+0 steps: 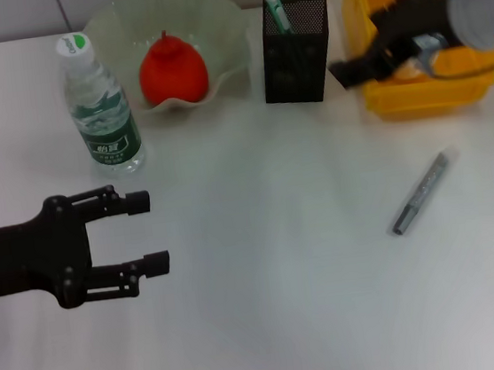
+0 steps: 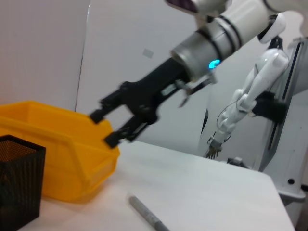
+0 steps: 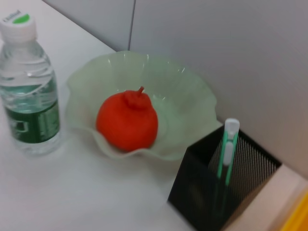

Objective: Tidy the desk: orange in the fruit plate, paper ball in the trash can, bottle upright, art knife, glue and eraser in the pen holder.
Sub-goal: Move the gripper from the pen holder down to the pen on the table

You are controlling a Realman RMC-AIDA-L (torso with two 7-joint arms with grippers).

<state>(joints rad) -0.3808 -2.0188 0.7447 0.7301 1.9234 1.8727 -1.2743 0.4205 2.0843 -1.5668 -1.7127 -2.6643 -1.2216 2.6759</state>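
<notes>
right gripper (image 1: 354,70) jaws open by trash can (image 1: 424,93) | glue (image 1: 420,194) on desk (image 1: 267,281)

The white tabletop (image 1: 270,307) carries a bottle (image 1: 100,108) standing upright at far left, a plate (image 1: 220,27) beside it to the right, then a black pen holder (image 1: 294,50) and a yellow trash can (image 1: 424,93) at far right. The grey glue (image 1: 420,193) lies nearer, right of centre.
</notes>
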